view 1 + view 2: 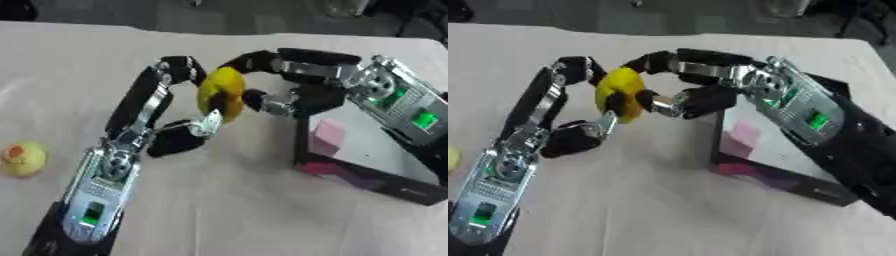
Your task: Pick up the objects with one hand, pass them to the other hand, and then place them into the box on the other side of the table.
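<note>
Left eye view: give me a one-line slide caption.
Left hand grips a yellow rounded object mid-handover beside the dark box.

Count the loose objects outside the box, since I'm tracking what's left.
2: a yellow rounded object held in the fingers of the left hand above the table, and a yellow-red ball at the table's left edge.

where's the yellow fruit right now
The yellow fruit is in mid-air at centre view, held in the left hand, just left of the box on the table's right side.
</note>
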You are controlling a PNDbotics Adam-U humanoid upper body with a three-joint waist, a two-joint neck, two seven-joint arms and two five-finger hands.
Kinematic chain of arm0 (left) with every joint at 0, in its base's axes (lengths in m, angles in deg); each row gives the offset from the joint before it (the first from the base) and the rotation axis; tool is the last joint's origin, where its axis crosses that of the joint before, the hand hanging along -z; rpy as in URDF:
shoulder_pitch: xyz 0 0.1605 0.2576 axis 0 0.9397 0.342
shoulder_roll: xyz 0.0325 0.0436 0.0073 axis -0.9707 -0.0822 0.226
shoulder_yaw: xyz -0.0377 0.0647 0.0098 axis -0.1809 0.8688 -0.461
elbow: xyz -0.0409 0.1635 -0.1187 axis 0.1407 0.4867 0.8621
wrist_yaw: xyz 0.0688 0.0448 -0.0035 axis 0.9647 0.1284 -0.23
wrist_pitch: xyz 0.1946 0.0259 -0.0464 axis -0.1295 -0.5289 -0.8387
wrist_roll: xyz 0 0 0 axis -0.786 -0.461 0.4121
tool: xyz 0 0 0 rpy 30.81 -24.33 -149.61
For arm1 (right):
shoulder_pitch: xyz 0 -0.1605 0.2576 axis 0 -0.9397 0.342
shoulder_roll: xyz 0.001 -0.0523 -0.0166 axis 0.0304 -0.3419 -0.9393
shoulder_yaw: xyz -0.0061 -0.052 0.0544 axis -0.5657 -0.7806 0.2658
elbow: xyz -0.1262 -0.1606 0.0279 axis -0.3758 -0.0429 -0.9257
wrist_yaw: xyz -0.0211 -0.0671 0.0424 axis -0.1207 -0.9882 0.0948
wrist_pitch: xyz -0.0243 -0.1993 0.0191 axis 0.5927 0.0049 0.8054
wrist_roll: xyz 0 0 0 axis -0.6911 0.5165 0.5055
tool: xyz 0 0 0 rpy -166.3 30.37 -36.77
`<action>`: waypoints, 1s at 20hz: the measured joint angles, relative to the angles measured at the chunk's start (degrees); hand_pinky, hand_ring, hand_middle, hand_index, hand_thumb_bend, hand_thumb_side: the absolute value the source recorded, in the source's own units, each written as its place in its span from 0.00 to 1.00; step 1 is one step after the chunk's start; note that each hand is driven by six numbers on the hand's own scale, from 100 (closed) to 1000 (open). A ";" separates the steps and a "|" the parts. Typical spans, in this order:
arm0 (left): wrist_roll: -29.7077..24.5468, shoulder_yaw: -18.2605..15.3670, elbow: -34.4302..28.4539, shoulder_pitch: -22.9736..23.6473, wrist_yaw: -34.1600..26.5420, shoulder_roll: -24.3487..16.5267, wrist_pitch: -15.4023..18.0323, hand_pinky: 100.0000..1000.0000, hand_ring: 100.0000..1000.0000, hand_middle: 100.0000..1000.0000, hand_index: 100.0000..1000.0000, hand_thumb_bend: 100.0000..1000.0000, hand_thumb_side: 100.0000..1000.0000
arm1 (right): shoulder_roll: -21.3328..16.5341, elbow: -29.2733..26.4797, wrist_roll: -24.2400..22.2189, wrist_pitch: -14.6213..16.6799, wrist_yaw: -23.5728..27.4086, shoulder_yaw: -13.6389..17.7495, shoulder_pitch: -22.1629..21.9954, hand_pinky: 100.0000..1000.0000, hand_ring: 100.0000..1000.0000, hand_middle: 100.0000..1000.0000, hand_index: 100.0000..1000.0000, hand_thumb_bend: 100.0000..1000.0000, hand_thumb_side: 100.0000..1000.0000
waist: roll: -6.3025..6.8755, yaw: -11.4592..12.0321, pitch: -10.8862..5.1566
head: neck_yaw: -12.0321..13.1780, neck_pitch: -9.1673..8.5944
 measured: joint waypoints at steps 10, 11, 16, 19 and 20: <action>-0.42 1.03 0.00 -0.01 0.09 0.49 0.61 0.76 0.61 0.45 0.44 0.00 0.29 | 0.54 0.00 0.84 -1.26 0.28 -0.29 0.46 0.99 1.00 0.72 0.78 0.00 0.59 | -0.33 0.43 0.59 | -0.41 0.05; -0.46 1.08 0.01 -0.01 0.15 0.50 0.61 0.76 0.61 0.45 0.44 0.00 0.29 | 0.63 0.00 1.11 -1.52 0.65 -0.29 0.46 0.98 1.00 0.69 0.74 0.00 0.55 | -0.33 0.43 0.60 | -0.41 0.06; -0.47 1.35 0.02 -0.01 0.32 0.51 0.58 0.76 0.61 0.45 0.44 0.00 0.28 | 0.94 0.00 3.40 -3.53 3.69 -0.31 0.46 0.97 1.00 0.54 0.61 0.00 0.34 | -0.33 0.44 0.60 | -0.42 0.07; -0.38 1.35 0.02 -0.01 0.35 0.51 0.50 0.76 0.61 0.45 0.44 0.00 0.28 | 0.94 0.00 4.73 -4.45 5.85 -0.47 0.46 0.96 1.00 0.51 0.58 0.00 0.29 | -0.33 0.42 0.60 | -0.47 0.07; -0.37 1.35 0.02 -0.01 0.37 0.51 0.49 0.76 0.61 0.45 0.45 0.00 0.28 | 0.94 0.00 4.92 -4.57 6.44 -0.52 0.46 0.95 1.00 0.50 0.57 0.00 0.27 | -0.33 0.40 0.60 | -0.49 0.07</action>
